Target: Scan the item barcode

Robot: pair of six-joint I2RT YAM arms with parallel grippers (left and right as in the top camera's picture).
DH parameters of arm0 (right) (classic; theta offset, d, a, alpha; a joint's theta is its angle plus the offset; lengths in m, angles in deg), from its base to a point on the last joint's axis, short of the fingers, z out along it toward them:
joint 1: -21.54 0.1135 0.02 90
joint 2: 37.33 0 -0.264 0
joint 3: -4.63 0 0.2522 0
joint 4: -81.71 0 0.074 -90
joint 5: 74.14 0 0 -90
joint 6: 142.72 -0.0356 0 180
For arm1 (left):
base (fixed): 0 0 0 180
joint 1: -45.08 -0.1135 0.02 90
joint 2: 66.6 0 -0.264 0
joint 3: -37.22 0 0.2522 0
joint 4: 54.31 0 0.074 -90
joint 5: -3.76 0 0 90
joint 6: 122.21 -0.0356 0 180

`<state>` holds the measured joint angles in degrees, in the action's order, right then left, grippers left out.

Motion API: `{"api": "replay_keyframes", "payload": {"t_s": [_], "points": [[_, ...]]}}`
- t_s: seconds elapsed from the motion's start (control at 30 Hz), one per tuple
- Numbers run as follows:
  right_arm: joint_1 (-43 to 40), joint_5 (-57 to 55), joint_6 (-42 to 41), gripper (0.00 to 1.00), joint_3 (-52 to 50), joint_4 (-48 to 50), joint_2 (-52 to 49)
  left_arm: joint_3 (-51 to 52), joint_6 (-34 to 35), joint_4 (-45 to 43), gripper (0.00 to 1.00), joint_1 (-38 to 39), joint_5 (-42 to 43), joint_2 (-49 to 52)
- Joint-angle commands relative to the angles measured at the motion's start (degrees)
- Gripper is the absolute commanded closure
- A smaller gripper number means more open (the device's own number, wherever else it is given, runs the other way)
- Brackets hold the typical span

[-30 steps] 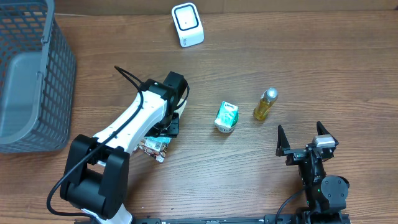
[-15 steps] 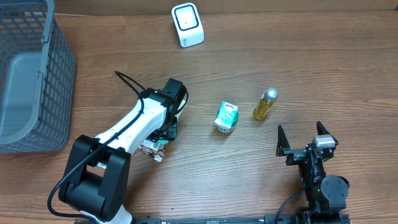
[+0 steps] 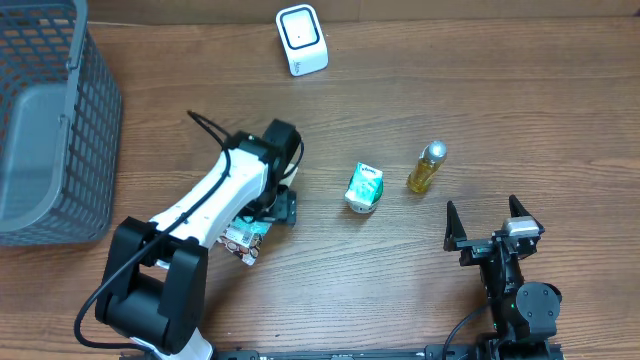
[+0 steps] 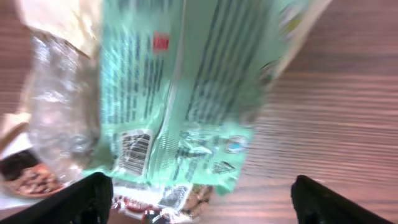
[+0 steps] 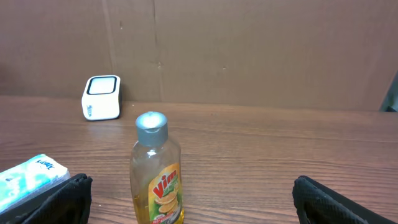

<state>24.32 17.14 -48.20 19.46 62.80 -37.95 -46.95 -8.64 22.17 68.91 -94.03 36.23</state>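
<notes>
Green snack packet (image 4: 180, 93) on the table (image 4: 348, 93) between wide-apart left fingers (image 4: 81, 199)

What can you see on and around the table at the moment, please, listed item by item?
table: one, brown wood, under everything
basket: one, grey mesh, far left corner
scanner: one, white, far edge near the middle
snack packet: one, green with a clear part, on the table below the left gripper
pack: one, green and white, middle of the table
bottle: one, yellow with a silver cap, upright just right of the pack
left gripper: one, black on a white arm, fingers spread over the snack packet
right gripper: one, black, open, near edge on the right, facing the bottle
</notes>
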Motion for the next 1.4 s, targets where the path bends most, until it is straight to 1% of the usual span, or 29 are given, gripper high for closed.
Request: {"api": "replay_keyframes", "payload": {"t_s": [0.0, 0.23, 0.37, 0.4, 0.53, 0.57, 0.77, 0.8, 0.87, 1.03, 1.13, 1.17, 1.3, 1.37], "points": [[0.4, -0.1, 0.1, 0.00, -0.6, 0.4, 0.5, -7.5, -0.5, 2.8, 0.01, -0.6, 1.4, 0.5], [0.4, -0.1, 0.1, 0.00, -0.6, 0.4, 0.5, -15.1, -1.1, 6.1, 0.01, -2.4, 1.3, 0.5], [0.4, -0.1, 0.1, 0.00, -0.6, 0.4, 0.5, -16.7, -2.0, 5.8, 0.01, -6.6, 1.2, 0.5], [0.4, -0.1, 0.1, 0.00, -0.6, 0.4, 0.5, -16.7, -2.9, 5.6, 0.01, -9.6, 2.1, 0.5], [0.4, -0.1, 0.0, 0.00, -0.6, 0.4, 0.5, -16.6, -11.0, 6.4, 0.01, -14.0, 8.7, 0.6], [0.4, -0.1, 0.1, 0.00, -0.6, 0.4, 0.5, -16.6, -12.1, 6.7, 0.01, -14.5, 9.4, 0.6], [0.4, -0.1, 0.1, 0.00, -0.6, 0.4, 0.5, -15.3, -12.3, 7.4, 0.00, -15.9, 9.9, 0.6], [0.4, -0.1, 0.1, 0.00, -0.6, 0.4, 0.5, -14.9, -13.1, 7.4, 0.03, -15.8, 10.9, 0.6], [0.4, -0.1, 0.1, 0.00, -0.6, 0.4, 0.5, -13.5, -14.6, 7.1, 0.13, -15.8, 13.0, 0.6], [0.4, -0.1, 0.1, 0.00, -0.6, 0.4, 0.5, -7.8, -14.8, 2.9, 0.21, -15.5, 13.7, 0.6], [0.4, -0.1, 0.1, 0.00, -0.6, 0.4, 0.5, -3.6, -15.1, -1.0, 0.37, -15.5, 15.5, 0.6], [0.4, -0.1, 0.1, 0.00, -0.6, 0.4, 0.5, -2.4, -15.1, -2.0, 0.41, -15.5, 15.6, 0.6], [0.4, -0.1, 0.1, 0.00, -0.6, 0.4, 0.5, 1.6, -15.1, -6.1, 0.44, -15.5, 16.0, 0.6], [0.4, -0.1, 0.0, 0.00, -0.6, 0.4, 0.5, 3.0, -15.9, -7.8, 0.50, -15.5, 17.4, 0.7]]}}
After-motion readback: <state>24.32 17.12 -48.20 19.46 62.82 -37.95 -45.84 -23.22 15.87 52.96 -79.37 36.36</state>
